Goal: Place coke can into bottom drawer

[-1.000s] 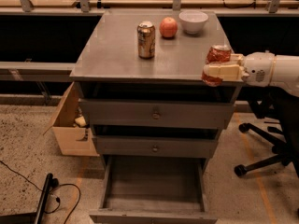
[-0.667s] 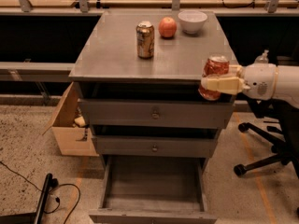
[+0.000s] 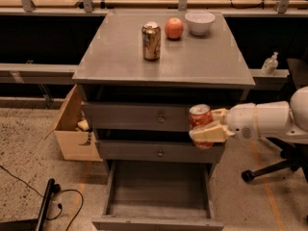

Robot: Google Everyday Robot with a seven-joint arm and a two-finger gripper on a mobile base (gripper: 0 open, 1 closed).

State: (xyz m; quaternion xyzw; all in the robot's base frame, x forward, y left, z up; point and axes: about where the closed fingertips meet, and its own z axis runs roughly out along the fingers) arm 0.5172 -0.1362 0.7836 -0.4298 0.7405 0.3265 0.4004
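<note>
Your gripper point(image 3: 203, 125) sits right of centre in the frame, its cream fingers closed around the small red aluminium coke can point(image 3: 199, 118). The can is held upright in the air in front of the two upper knobbed drawer faces. The wide grey metal bottom drawer point(image 3: 156, 190) lies pulled open at the bottom centre, well below the can and slightly to its left. Risk one: let go from this height and the can likely bounces or tips on the metal floor. Risk two: it hangs near the line of the drawer's right wall, so a straight descent may clip that rim and knock the can out onto the floor. Risk three: the white forearm may scrape the middle drawer face as it lowers. Depth is hard to judge, so you cannot tell if the can is over the tray or forward of it. The lower finger covers the can's lower middle, and the far finger is mostly hidden behind it. The arm is cut off at the right edge, and the drawer's front lip is cut off at the bottom edge.
</note>
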